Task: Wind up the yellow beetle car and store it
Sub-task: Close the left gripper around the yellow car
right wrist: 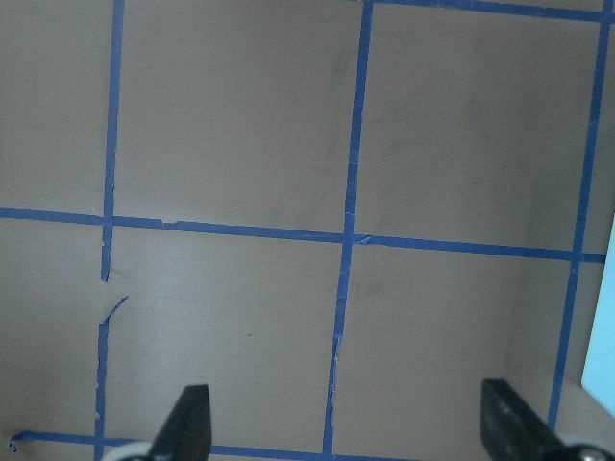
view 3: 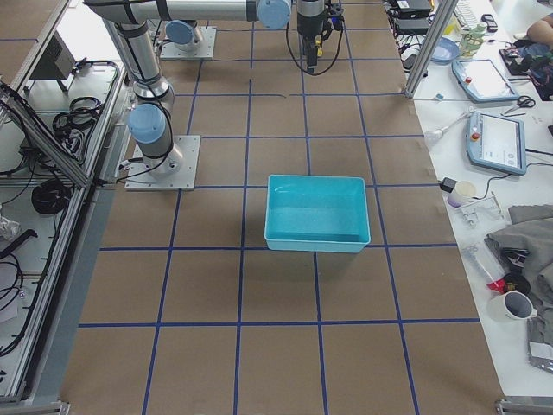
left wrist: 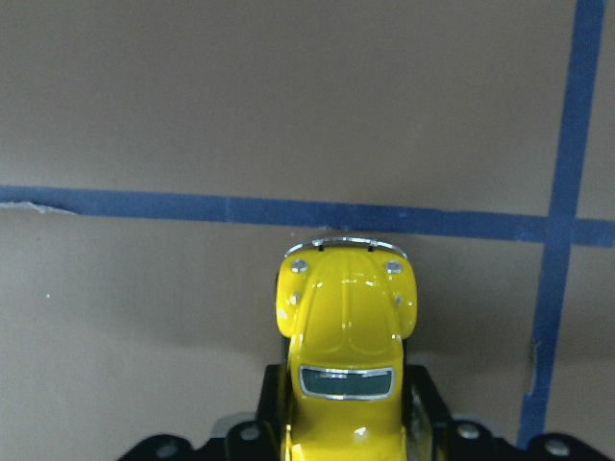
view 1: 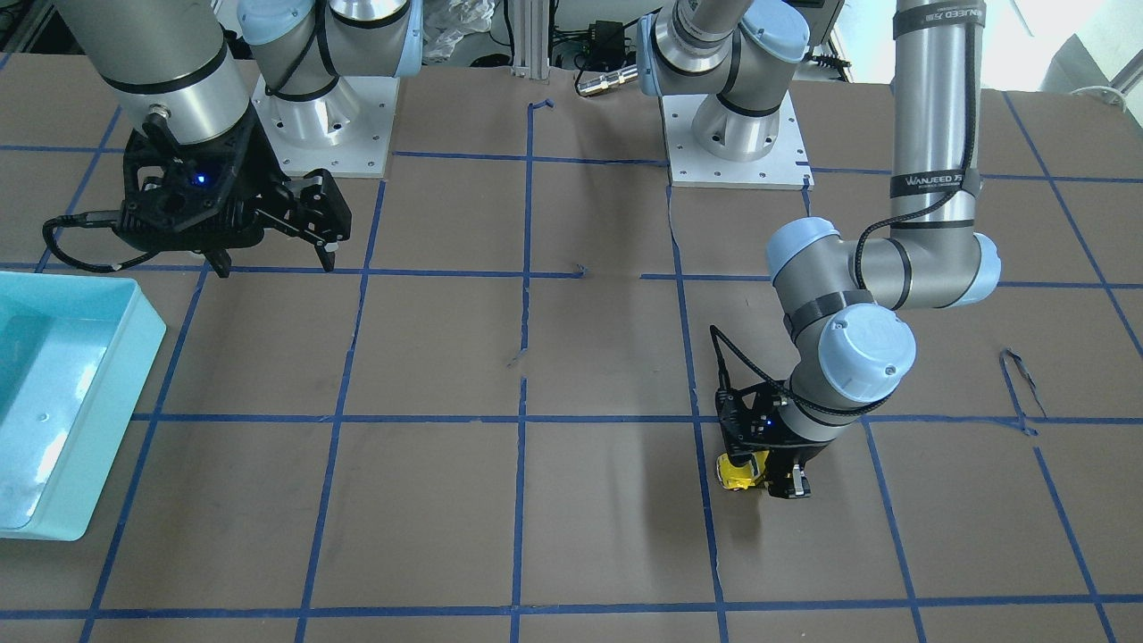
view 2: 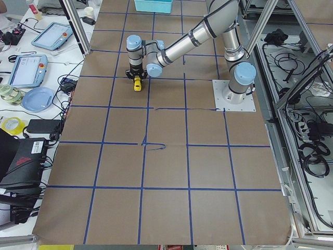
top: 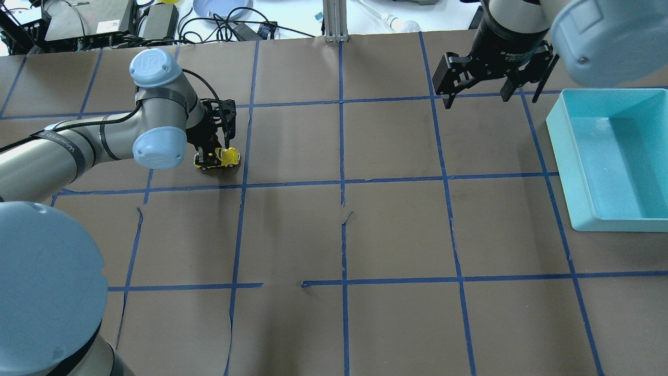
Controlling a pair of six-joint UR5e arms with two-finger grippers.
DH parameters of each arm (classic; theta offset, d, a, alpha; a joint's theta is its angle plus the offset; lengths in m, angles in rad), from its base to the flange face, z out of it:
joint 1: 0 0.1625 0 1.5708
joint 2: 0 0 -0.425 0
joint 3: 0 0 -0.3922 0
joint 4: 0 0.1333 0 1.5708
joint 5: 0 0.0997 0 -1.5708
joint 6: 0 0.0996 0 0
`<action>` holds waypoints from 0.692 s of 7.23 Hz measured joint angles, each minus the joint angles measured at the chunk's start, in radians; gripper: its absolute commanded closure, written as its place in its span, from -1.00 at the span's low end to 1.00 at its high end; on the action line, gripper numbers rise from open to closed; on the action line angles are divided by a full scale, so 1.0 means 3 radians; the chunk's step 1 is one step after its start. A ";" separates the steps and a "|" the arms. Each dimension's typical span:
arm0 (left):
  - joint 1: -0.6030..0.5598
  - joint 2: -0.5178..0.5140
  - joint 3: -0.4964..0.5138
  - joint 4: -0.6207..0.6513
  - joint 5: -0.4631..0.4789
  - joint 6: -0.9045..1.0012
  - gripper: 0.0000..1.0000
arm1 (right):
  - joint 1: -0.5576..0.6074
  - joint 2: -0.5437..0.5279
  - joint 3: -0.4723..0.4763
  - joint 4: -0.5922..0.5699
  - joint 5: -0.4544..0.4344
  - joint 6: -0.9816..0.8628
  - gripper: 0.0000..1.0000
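The yellow beetle car is small and rounded, with dark windows and silver bumpers. It sits low at the table surface on the left side, beside a blue tape line. My left gripper is shut on the car's rear, pointing down. In the left wrist view the car's hood sticks out forward between the fingers. In the front view the car shows beside the left gripper. My right gripper is open and empty, hovering above the table near the bin; it also shows in the right wrist view.
A light blue open bin stands at the table's right edge and looks empty; it also shows in the front view. The brown table is marked with a blue tape grid. Cables and devices lie beyond the far edge.
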 measured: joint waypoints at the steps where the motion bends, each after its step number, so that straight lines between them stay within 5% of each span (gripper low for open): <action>1: 0.0056 0.0000 -0.0008 -0.0004 -0.0009 0.0041 0.62 | 0.0001 0.0001 -0.0002 0.0000 0.0000 -0.0001 -1.00; 5: 0.0222 0.0006 -0.0019 -0.0010 -0.0016 0.0160 0.62 | 0.0002 0.0003 0.0001 0.0000 -0.0001 -0.0002 -1.00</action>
